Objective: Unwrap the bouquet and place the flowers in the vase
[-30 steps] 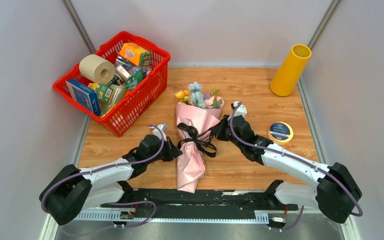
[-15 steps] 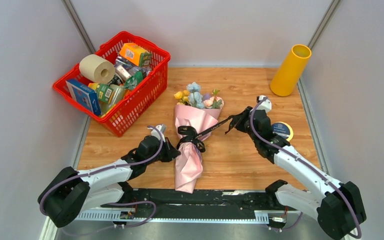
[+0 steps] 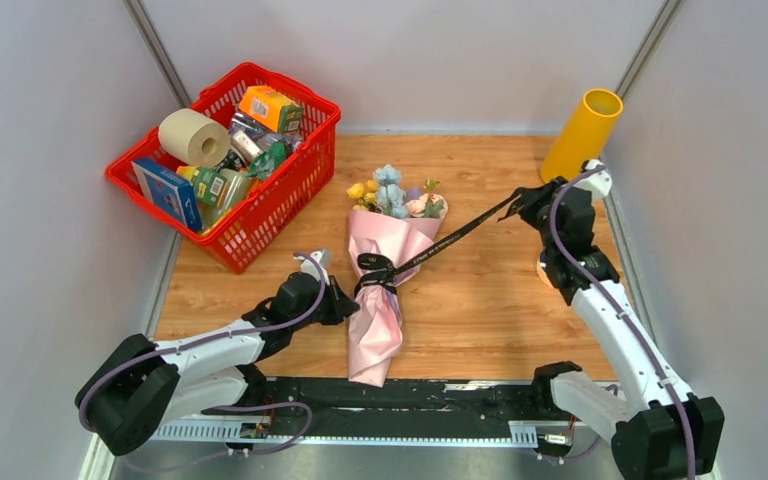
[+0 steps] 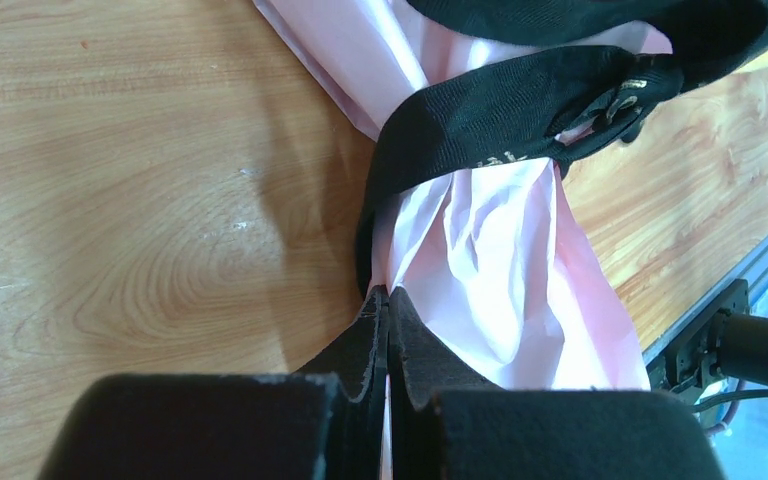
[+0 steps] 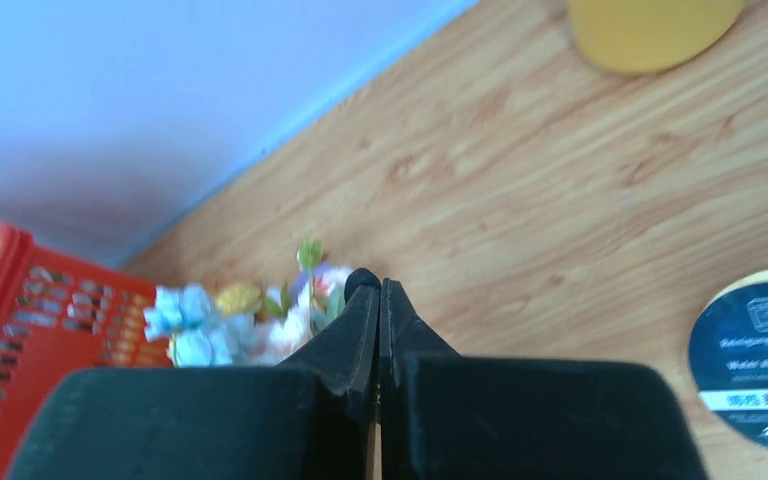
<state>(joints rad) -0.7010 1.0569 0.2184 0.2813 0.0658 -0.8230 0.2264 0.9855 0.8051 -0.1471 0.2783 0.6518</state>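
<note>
Step in hand: pulling the tie loose. The bouquet lies mid-table, blooms toward 12 o'clock and paper tail toward 6. The flowers are still inside the wrap. The vase stands at the far corner, about 2 o'clock from the bouquet, well apart from it.

The right gripper is closed tight on the free end of the black ribbon, held high above the table. The ribbon runs taut from it down to the knot on the bouquet's waist. The right wrist view shows the fingers pressed together and a bit of the ribbon at their tips. The left gripper is also fully closed, at the bouquet's 9 o'clock side just below the ribbon. In the left wrist view its tips meet the pink wrap and a pink sliver shows between them, so it likely pinches a fold of paper.

The bow looks undone, but a loop still circles the waist.

To do it well:
- The pull should stay along the ribbon's line toward 2 o'clock, steady, not jerked.
- The left pinch should hold as the anchor, or the whole bouquet slides with the pull.
- The vase is close behind the right wrist, and more travel that way risks knocking it. Better to swing toward 3 o'clock.
- If the loop binds, slacken and re-pull rather than tear the paper.

The red basket at 10 o'clock and the tape ring play no part.
</note>
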